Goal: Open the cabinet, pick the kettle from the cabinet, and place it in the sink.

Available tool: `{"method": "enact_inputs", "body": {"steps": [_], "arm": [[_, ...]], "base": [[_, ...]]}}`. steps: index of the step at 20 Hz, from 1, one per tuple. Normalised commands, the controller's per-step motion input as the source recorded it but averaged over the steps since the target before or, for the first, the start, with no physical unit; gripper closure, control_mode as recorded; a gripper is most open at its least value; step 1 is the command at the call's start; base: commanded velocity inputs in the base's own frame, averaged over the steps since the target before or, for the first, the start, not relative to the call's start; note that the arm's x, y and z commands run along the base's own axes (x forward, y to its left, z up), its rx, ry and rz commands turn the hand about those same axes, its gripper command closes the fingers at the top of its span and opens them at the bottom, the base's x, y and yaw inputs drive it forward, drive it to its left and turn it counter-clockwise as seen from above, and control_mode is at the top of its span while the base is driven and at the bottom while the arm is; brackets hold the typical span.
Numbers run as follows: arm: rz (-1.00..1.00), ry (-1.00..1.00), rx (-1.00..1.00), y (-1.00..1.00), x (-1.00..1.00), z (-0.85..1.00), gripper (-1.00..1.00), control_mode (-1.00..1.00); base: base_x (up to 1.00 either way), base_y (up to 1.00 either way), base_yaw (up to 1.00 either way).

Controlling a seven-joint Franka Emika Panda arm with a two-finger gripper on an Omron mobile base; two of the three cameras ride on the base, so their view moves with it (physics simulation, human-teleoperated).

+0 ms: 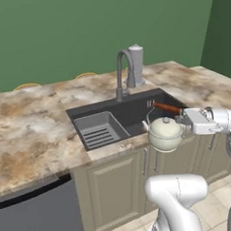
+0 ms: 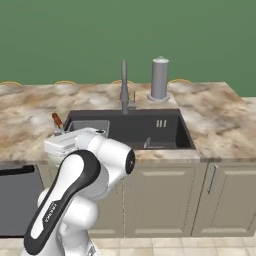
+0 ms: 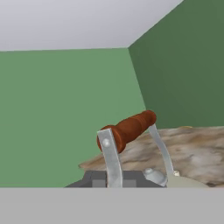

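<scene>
- The kettle [image 1: 165, 133] is seen in the left base view hanging in the air at the near right corner of the sink [image 1: 131, 114], over the basin's front rim and the front edge of the desk [image 1: 32, 126]; it is not yet down in the basin.
- Its body hangs upright below the wire bail, and the reddish-brown wooden grip [image 1: 166, 107] at the top runs roughly level, its long axis pointing from the gripper toward the far left, over the basin.
- The open basin lies to the far left of the kettle, with the ribbed tray insert [image 1: 98, 130] further left and the faucet [image 1: 122, 72] at the far rim; the coming move is judged to be a short carry to the far left and then a lowering.
- The gripper [image 1: 182, 117] sits just to the right of the kettle, at the right end of the bail, coming in from the right side.
- The gripper is pressed together and pinches the kettle's bail handle; in the hand view the wooden grip and wire legs rise right above the fingertips.
- The tall grey cylinder [image 1: 135, 64] stands on the desk behind the faucet, well apart from the kettle.
</scene>
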Motion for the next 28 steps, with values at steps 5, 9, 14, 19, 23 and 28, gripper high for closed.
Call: {"method": "enact_inputs", "body": {"steps": [5, 9, 14, 19, 23, 28], "arm": [[0.00, 0.00, 0.00, 0.00, 0.00, 0.00, 1.00, 1.00], [0.00, 0.00, 0.00, 0.00, 0.00, 0.00, 1.00, 1.00], [0.00, 0.00, 0.00, 0.00, 0.00, 0.00, 1.00, 1.00], [0.00, 0.00, 0.00, 0.00, 0.00, 0.00, 1.00, 1.00], [0.00, 0.00, 0.00, 0.00, 0.00, 0.00, 1.00, 1.00], [0.00, 0.00, 0.00, 0.00, 0.00, 0.00, 1.00, 1.00]], "base": [[0.22, -0.39, 0.18], [0.21, -0.42, 0.15], [0.24, -0.47, 0.05], [0.23, -0.47, 0.06], [0.23, -0.46, 0.08], [0.22, -0.44, 0.14]]}}
